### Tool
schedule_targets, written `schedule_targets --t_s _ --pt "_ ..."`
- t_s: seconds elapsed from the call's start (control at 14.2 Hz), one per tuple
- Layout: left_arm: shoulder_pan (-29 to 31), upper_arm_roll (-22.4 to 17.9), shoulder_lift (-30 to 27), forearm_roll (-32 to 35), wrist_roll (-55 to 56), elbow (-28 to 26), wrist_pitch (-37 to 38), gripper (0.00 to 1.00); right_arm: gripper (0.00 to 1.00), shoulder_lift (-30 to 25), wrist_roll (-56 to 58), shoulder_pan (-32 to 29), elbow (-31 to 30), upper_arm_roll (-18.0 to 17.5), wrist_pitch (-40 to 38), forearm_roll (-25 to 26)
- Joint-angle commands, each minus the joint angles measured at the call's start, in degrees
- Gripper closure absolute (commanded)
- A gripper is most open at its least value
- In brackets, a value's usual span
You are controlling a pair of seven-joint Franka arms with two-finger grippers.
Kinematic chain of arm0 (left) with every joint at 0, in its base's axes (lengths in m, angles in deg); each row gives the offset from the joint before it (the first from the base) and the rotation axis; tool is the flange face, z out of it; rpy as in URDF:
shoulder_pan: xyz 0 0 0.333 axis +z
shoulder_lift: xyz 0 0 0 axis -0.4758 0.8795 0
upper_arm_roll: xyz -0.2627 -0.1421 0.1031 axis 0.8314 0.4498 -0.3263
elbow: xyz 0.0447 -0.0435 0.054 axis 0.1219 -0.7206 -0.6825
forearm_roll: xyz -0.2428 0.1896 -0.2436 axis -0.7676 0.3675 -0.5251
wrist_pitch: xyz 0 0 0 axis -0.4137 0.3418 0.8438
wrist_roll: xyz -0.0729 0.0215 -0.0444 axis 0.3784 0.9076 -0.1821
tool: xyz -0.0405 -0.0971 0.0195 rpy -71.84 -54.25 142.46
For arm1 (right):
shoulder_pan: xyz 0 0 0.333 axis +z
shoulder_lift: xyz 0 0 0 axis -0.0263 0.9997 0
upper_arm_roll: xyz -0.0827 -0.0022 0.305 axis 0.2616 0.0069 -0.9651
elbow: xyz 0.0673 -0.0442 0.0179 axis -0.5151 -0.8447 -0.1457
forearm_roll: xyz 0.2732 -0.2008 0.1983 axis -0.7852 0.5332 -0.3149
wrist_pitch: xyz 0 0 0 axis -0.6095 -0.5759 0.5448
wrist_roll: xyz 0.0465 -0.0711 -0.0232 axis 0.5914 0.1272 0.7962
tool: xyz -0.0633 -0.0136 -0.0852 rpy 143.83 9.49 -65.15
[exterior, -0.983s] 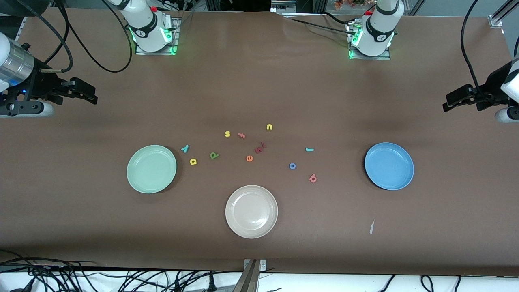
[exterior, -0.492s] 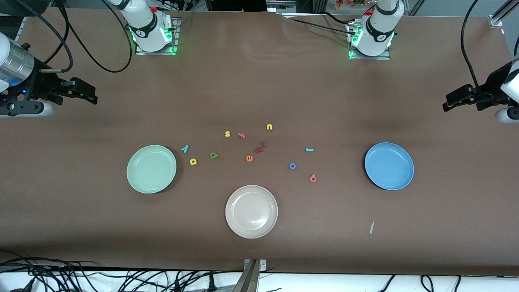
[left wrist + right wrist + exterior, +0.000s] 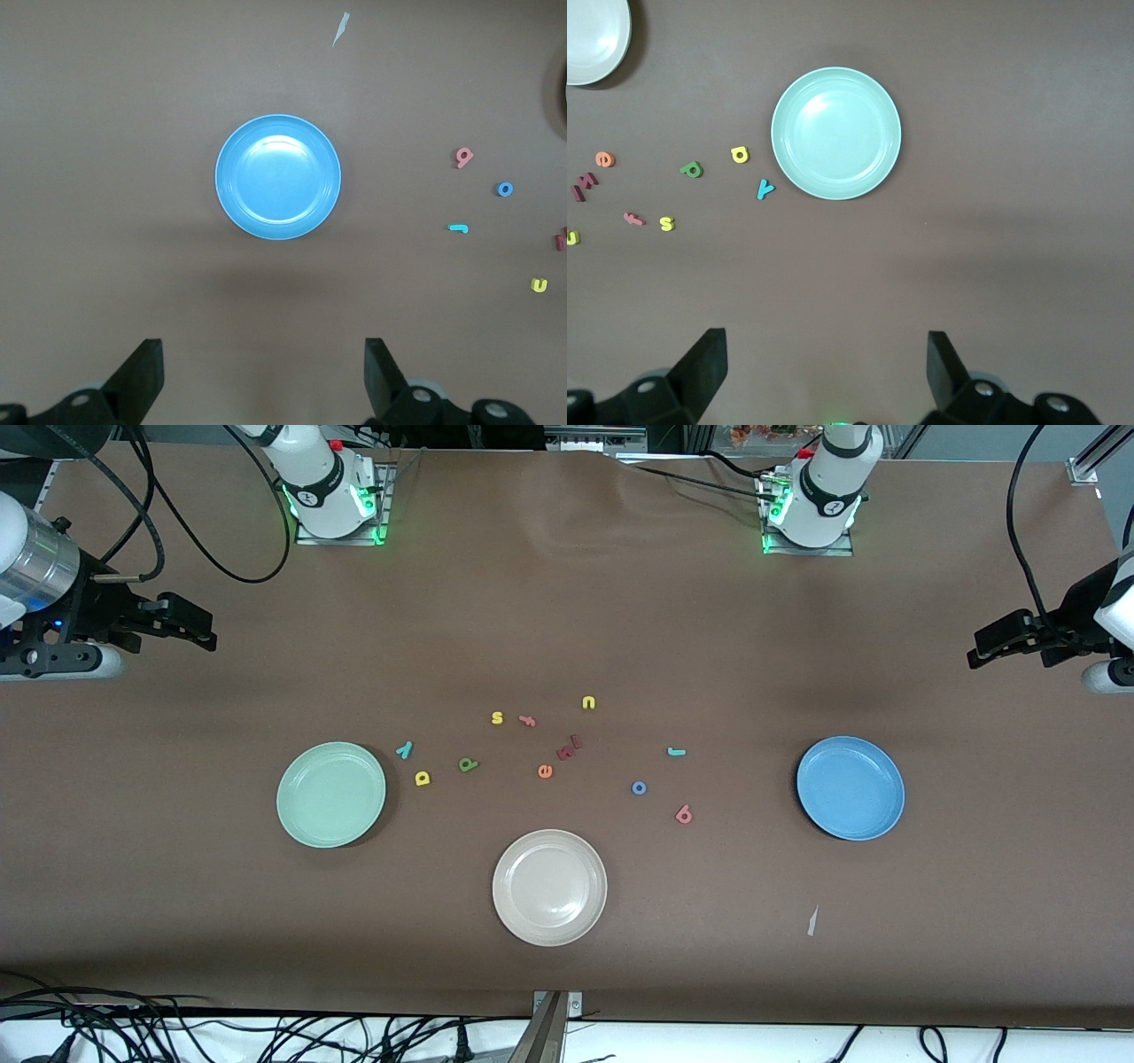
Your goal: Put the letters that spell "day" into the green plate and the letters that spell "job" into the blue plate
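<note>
The front camera looked down from high across the table (image 3: pixel 567 620), facing both bases. The left wrist camera looked straight down on the blue plate (image 3: pixel 278 177); the right wrist camera, likewise, on the green plate (image 3: pixel 836 133). Both wrist views shared the yellow "u" (image 3: pixel 539 285) with the front view.

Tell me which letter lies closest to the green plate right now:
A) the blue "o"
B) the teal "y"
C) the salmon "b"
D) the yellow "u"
B: the teal "y" lies on the table just off the green plate's rim, toward the left arm's end, with the yellow "a" beside it; the other three letters lie well away from that plate.
</note>
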Motion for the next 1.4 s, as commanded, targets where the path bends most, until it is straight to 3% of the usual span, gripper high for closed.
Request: schedule_targets --t_s 0.0,1.33 --pt "0.3 0.4 -0.3 1.0 -0.2 0.3 0.6 0.0 0.0 -0.8 0.2 -0.2 0.5 -0.2 -1.0 -0.9" --pt "0.6 0.4 -0.2 0.9 -0.3 0.3 0.5 0.0 0.0 0.0 1.2 0.4 0.3 -0.1 2.3 -0.8"
